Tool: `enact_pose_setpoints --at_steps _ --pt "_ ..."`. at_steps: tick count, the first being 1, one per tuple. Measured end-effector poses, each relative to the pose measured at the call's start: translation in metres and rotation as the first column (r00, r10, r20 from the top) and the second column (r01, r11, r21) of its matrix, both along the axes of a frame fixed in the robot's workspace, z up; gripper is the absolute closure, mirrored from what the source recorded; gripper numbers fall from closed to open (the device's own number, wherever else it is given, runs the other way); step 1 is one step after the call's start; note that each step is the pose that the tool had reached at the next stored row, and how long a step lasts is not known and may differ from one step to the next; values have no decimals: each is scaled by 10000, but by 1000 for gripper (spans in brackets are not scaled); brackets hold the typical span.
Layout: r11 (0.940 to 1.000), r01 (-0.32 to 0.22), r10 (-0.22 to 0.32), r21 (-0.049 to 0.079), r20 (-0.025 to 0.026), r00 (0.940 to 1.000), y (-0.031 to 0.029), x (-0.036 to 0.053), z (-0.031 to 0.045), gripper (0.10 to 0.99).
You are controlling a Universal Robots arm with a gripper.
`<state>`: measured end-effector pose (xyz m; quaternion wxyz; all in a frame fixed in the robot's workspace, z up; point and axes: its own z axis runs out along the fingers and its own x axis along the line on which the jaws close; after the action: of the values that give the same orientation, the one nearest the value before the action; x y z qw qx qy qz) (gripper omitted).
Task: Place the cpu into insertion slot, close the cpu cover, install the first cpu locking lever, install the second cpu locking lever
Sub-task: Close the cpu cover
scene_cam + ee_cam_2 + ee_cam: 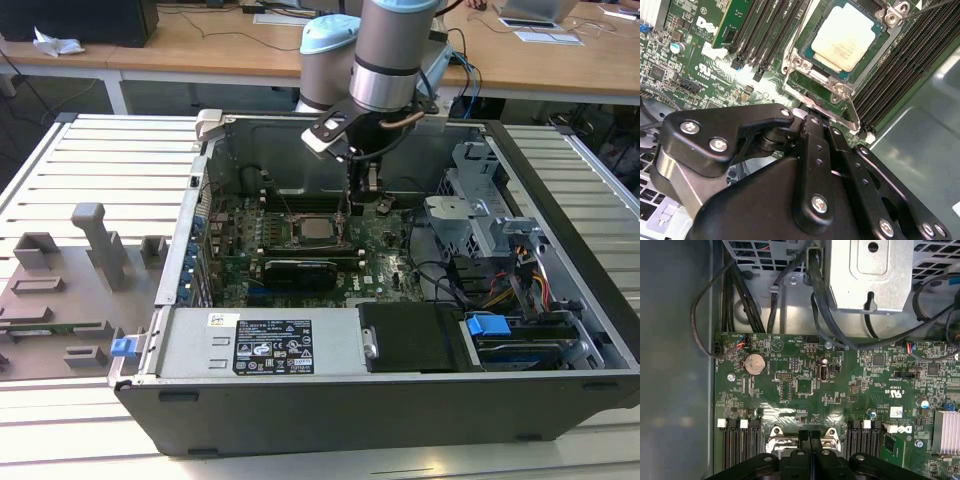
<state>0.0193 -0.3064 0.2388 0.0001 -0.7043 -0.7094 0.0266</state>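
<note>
The cpu (845, 37) lies flat in the slot (879, 15), a little beyond the fingertips of the hand (821, 124), so I judge the first step as done. The cover (807, 82) still stands up beside it like a silver frame, and the chip lies uncovered; the second step is not done yet. One thin wire lever (854, 114) runs along the side of the cover, very near to the fingertips. This lever cannot be holding the cover down yet, so the locking steps remain.

The two fingers (804, 440) are pressed together with nothing seen between them; the hand is closed and empty.

The second wrist view gives the chip and the frame from close. The first wrist view looks further past the hand, over the green board (805, 390) with its round battery (756, 362) and the black cables (790, 300), and of the socket it gives just the metal edge by the fingertips. The exterior view gives the whole open case (300, 410) on the slatted surface (90, 150), with the hand low over the board.
</note>
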Motion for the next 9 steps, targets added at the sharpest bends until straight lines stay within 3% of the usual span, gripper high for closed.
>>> enact_pose_setpoints --at_steps 9 --pt "10000 0 0 -1 0 10000 0 -89 -7 980"
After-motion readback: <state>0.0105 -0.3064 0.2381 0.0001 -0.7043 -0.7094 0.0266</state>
